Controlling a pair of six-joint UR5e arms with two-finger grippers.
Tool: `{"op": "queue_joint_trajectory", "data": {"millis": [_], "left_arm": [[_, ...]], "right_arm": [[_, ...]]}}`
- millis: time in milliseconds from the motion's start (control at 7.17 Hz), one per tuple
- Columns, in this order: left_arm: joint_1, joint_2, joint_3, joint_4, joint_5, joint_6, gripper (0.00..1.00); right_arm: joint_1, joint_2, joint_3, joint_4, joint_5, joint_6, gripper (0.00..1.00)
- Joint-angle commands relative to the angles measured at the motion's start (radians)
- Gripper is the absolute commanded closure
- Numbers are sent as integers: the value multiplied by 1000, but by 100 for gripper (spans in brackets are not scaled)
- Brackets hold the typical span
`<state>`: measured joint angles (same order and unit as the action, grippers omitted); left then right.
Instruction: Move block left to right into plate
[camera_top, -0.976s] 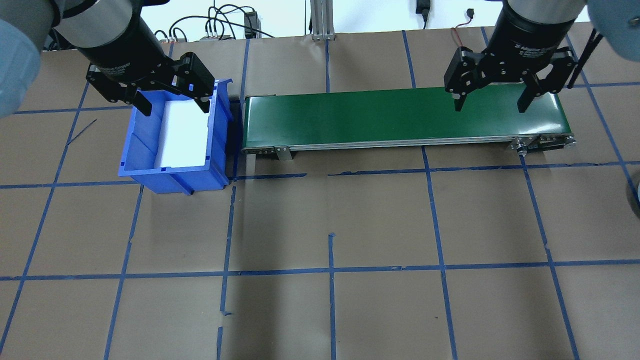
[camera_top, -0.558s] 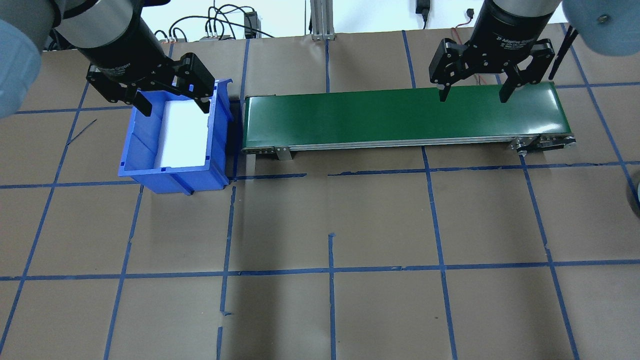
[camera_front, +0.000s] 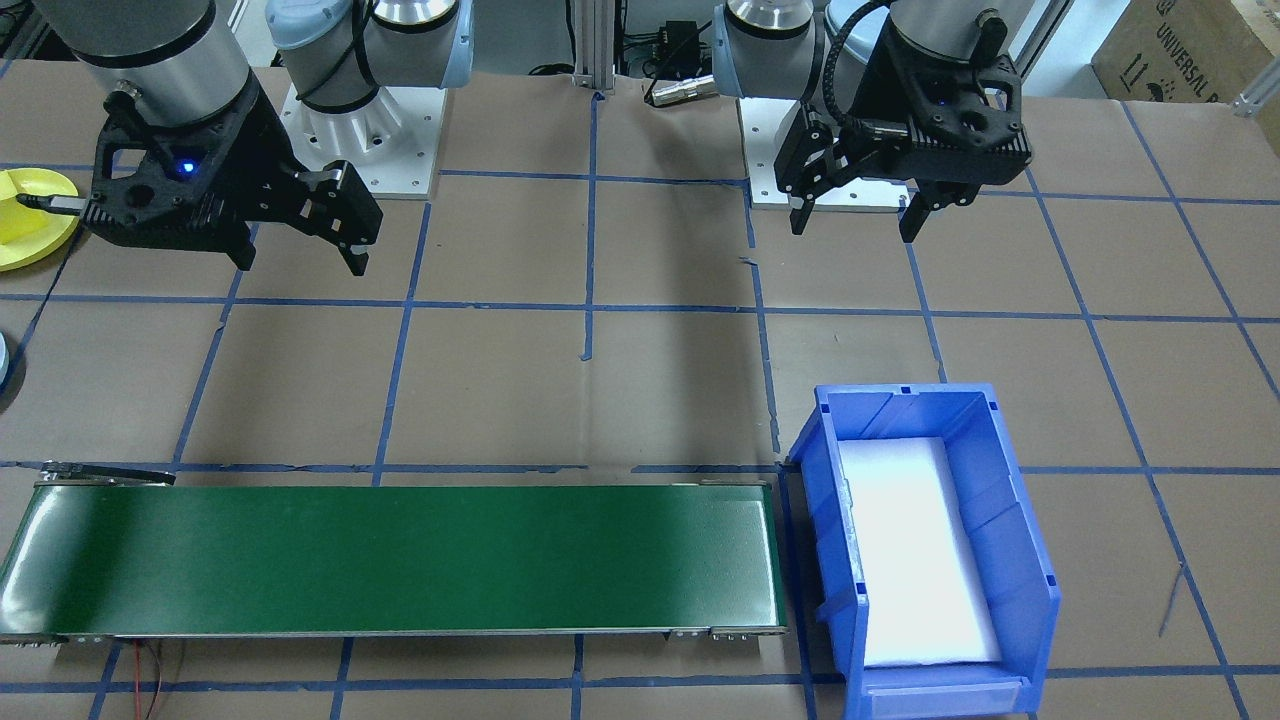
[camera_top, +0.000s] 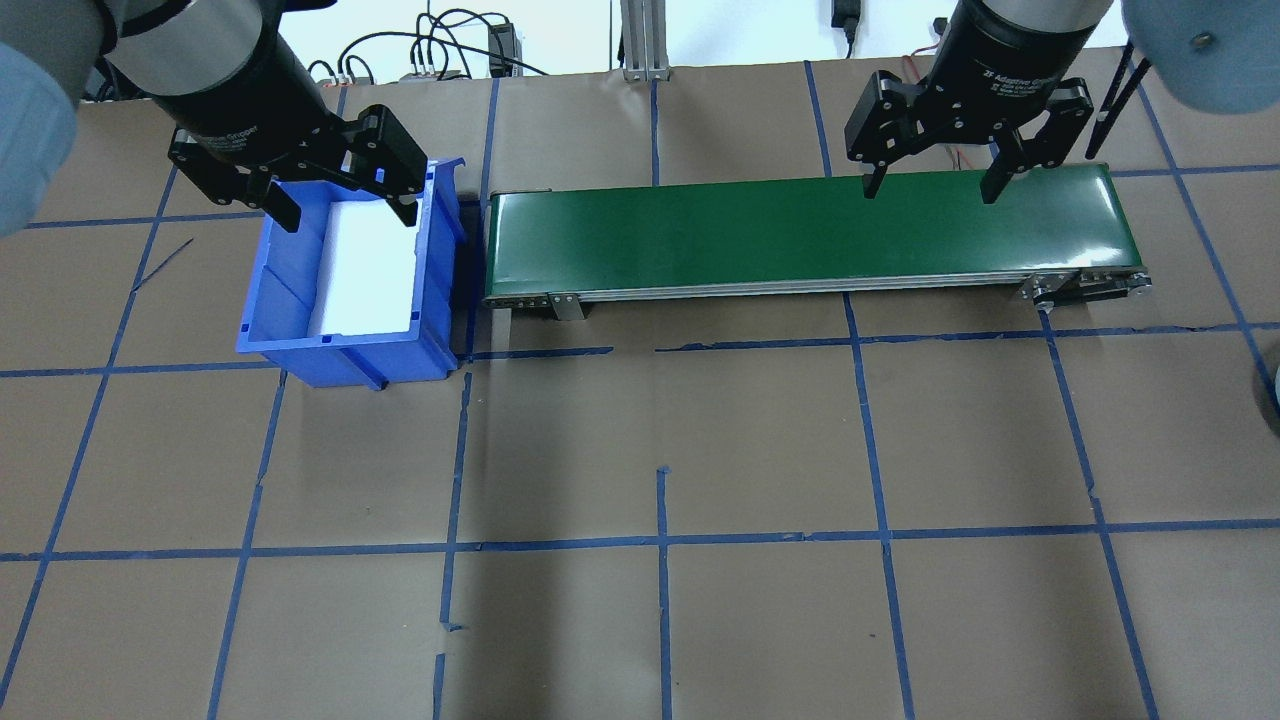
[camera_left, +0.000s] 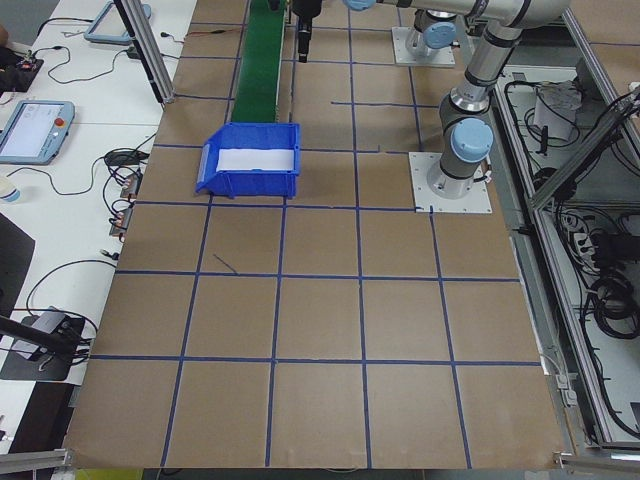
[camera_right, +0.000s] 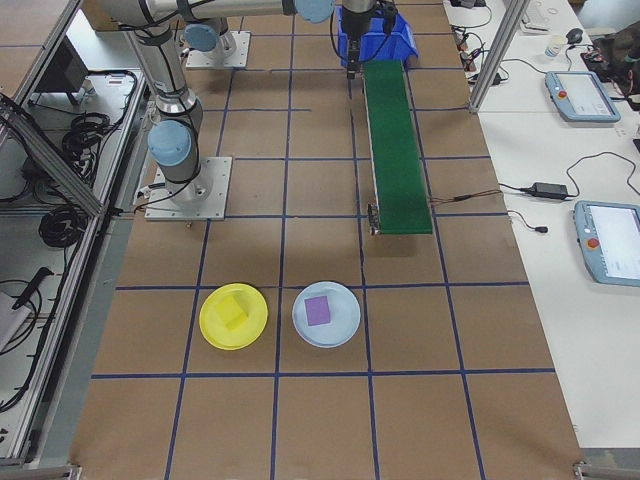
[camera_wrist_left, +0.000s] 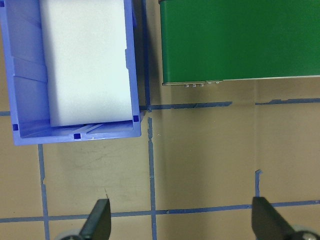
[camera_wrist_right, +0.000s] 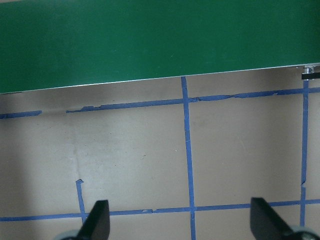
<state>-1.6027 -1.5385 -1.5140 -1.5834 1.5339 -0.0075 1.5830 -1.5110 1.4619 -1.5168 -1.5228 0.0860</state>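
The yellow plate lies on the table past the belt's right end, and a yellow block rests in it. Part of the plate shows at the front-facing view's left edge. My left gripper hangs open and empty over the bare table in front of the belt's left end; it is also seen from the front. My right gripper is open and empty above the bare table in front of the green conveyor belt. From the front, this right gripper sits right of the plate.
The bin holds only a white foam pad. A pale blue plate with a purple block sits beside the yellow plate. Cables and a metal post run along the table's far edge.
My right gripper has moved left and toward the table's far edge, still open. The left gripper has barely shifted.
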Motion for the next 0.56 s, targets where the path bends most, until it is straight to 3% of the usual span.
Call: {"op": "queue_joint_trajectory", "data": {"millis": [0,279,418], "left_arm": [[0,1,3,-4,0,0,0],[-2,1,-3,-4,-6,1,0],[0,1,-3,-3,-5,1,0]], "right_arm": [[0,0,-1,-9,0,0,0],[-1,0,2,-10,-5,0,0],[-9,0,6,-5,-40,-2,0]]}}
